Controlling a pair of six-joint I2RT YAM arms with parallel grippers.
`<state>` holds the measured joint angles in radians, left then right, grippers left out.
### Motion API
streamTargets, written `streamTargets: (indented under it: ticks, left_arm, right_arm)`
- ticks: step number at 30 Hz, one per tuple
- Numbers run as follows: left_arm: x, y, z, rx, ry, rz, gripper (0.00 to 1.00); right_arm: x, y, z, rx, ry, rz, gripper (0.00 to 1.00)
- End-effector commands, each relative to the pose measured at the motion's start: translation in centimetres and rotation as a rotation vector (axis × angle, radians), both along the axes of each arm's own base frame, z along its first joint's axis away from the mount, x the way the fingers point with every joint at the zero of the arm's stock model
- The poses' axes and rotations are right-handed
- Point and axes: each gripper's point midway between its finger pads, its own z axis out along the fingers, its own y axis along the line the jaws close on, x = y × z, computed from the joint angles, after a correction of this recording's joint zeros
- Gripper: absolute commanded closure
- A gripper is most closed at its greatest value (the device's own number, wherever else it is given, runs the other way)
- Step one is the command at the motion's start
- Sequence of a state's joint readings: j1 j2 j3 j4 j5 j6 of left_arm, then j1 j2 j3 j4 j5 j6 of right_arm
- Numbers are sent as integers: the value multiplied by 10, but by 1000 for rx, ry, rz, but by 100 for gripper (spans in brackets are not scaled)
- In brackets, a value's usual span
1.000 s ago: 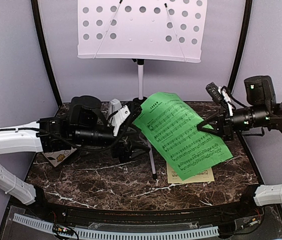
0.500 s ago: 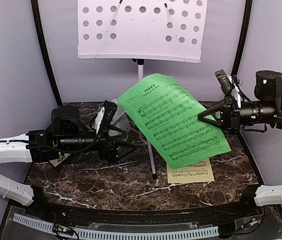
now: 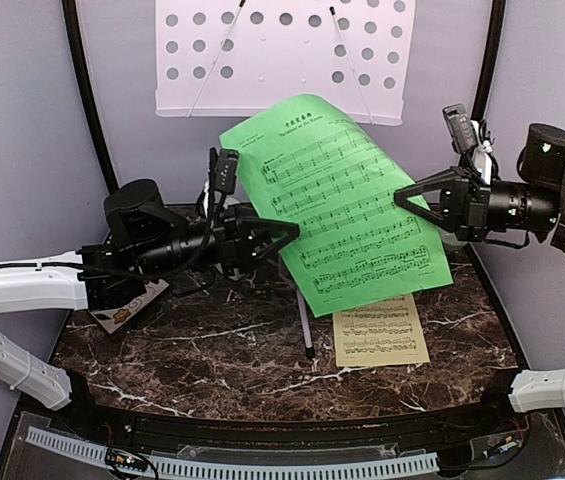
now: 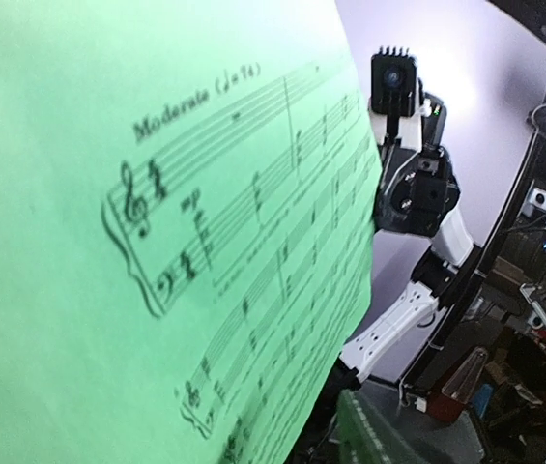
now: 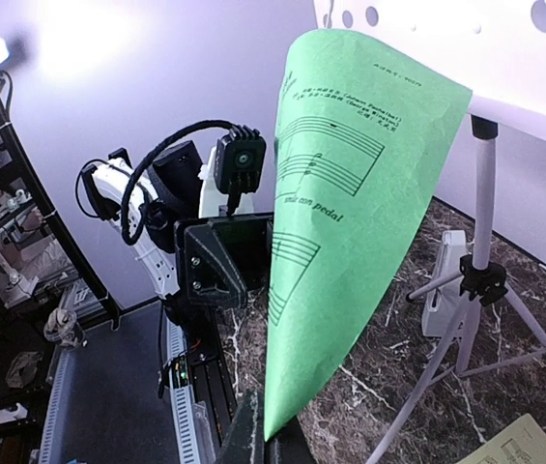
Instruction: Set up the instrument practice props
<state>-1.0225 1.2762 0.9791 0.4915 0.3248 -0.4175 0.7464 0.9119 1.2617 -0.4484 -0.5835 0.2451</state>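
On dark, white-veined marble tabletop (image 3: 212, 350), enclosed by pale lilac walls (image 3: 22, 120):

- White tripod music stand (image 3: 282, 60), perforated desk, far centre.
- Green music sheet (image 3: 342, 210), aloft and tilted before the desk, clear of the surface. The right gripper (image 3: 399, 196) is pinched on its right edge. The left gripper (image 3: 294, 229) is at its left edge, and its jaw state cannot be told.
- Pale-yellow music sheet (image 3: 382, 335), flat, near right.
- Floral tile (image 3: 122, 312), left, partly under the left arm.

Music stand (image 3: 282, 60) at back of surface (image 3: 212, 345). Raised music sheet (image 3: 342, 200) before stand desk, between left end effector (image 3: 284, 233) and right end effector (image 3: 402, 196). Flat music sheet (image 3: 380, 337) on surface beneath, right of stand legs.
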Motion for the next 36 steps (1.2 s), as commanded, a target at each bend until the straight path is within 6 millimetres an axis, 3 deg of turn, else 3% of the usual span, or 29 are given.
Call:
streamTargets:
  ticks: [1, 4, 6, 8, 11, 14, 27, 29, 32, 33, 36]
  left_arm:
    - [-8, 3, 51, -138, -72, -42, 63]
    - [-9, 5, 59, -151, -84, -40, 84]
    - [-9, 6, 58, -131, -88, -37, 99]
    - [-11, 3, 49, -64, -99, -54, 100]
    - [-18, -1, 35, 74, -122, -100, 100]
    - [-21, 2, 33, 138, -152, -111, 100]
    - [-23, -2, 25, 300, -146, -176, 100]
    - [-21, -2, 27, 316, -147, -165, 100]
    - [-11, 3, 40, 304, -153, -92, 86]
    - [-7, 5, 45, 293, -157, -63, 72]
    - [13, 18, 58, 284, -174, 92, 52]
  right_arm:
    - [-7, 0, 25, 95, -33, 24, 100]
    - [-7, 1, 23, 95, -25, 26, 98]
    - [-7, 2, 21, 106, -5, 31, 80]
    - [-8, 4, 23, 120, 10, 43, 60]
    - [-8, 8, 28, 130, 26, 70, 55]
    - [-9, 11, 27, 116, 38, 88, 59]
    - [-4, 13, 22, 23, 39, 77, 100]
    - [-1, 12, 23, 17, 32, 54, 100]
    - [4, 8, 34, 35, 1, 13, 100]
    - [6, 8, 40, 46, -16, 1, 100]
    - [9, 7, 68, 95, -81, -15, 100]
